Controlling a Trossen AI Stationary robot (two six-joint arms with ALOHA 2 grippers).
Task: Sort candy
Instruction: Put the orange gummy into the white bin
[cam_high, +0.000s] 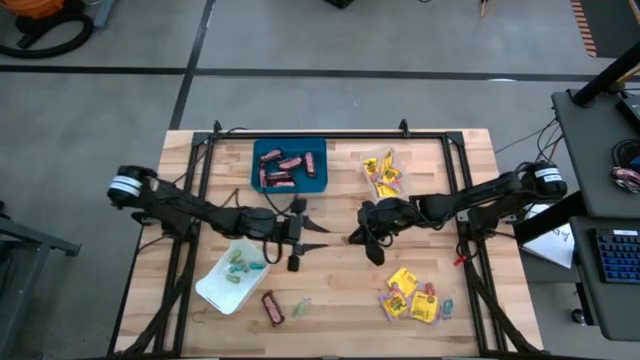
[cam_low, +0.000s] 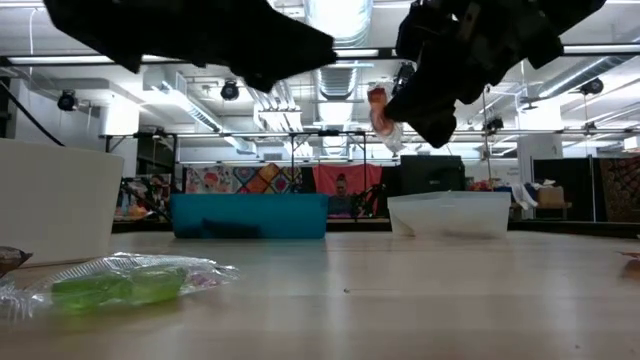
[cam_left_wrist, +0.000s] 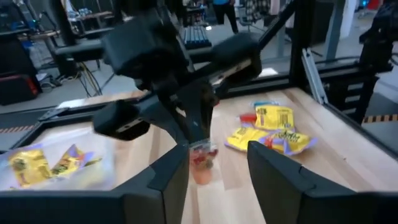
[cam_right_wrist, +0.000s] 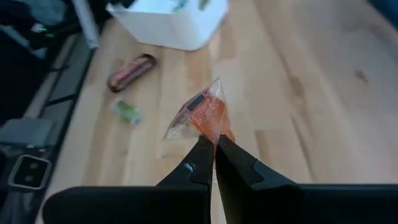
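While the right gripper pinches a pink sweet above mid-table, the left gripper gapes just beside it; trays and loose candy lie around.

In the low view, both arms are cut off by the top edge, and the white tray by the left edge. The clear tray is blurred in the left wrist view. The pastel sweets are too small to count from above.
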